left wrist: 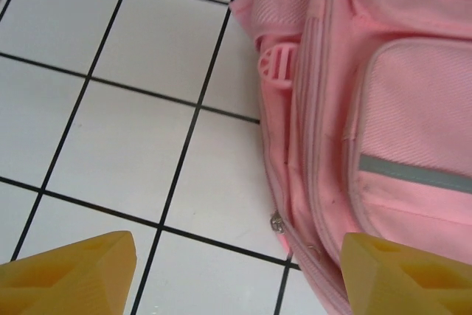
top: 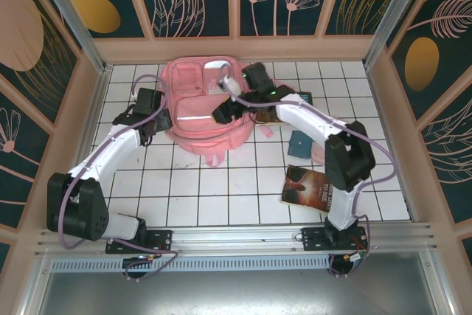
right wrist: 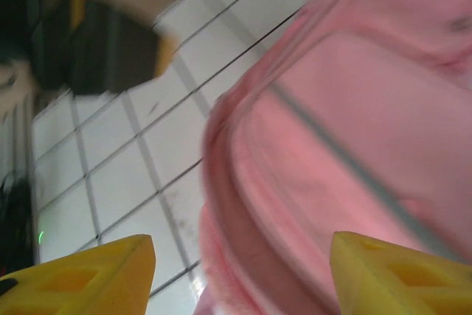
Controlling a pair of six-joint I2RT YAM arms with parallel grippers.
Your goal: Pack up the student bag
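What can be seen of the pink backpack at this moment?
The student bag is a soft pink fabric backpack lying flat, front up, on the white tiled table at the far middle. It shows front pockets, a pale reflective stripe and a small zipper pull at its left edge. The open left gripper is at its left edge and the open right gripper is over its front; contact cannot be told.

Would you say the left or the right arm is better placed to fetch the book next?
Right, probably: the book lies beside the base of the right arm, whereas the left gripper is at the left edge of the bag.
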